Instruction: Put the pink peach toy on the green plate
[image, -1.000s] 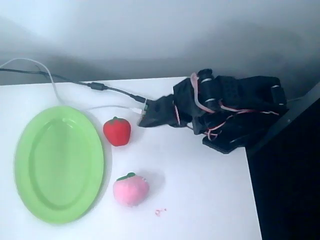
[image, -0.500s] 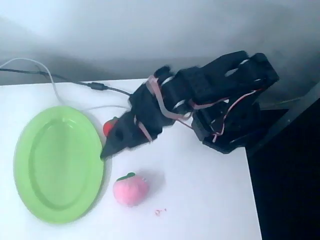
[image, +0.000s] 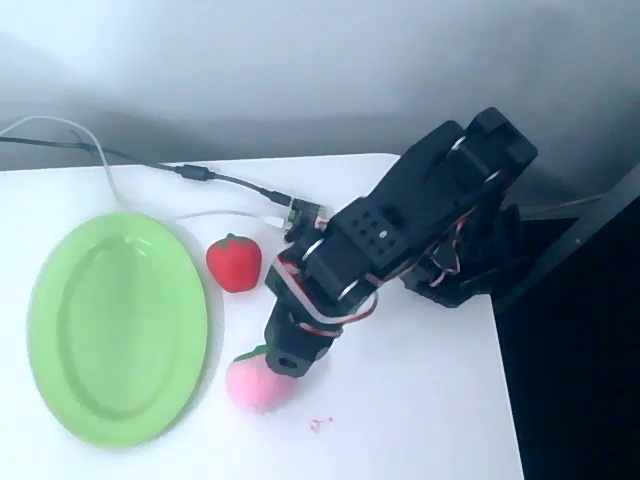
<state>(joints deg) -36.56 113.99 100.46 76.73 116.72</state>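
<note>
- Overhead view: the jaws (image: 283, 362) are seen lowered over the pink peach toy (image: 256, 386), which lies directly beneath and slightly left of them on the counter (image: 400, 400).
- The green plate (image: 60, 310) lies further left of the jaws; the red strawberry toy (image: 234, 262) sits above-left of them.
- The fingertips are hidden by the arm's body, so released or clenched cannot be told.
- The peach's right upper part is covered.

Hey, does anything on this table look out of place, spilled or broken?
Nothing looks spilled or broken. The only stray bit is a tiny pink scrap lying on the white table just right of the pink peach toy.
</note>
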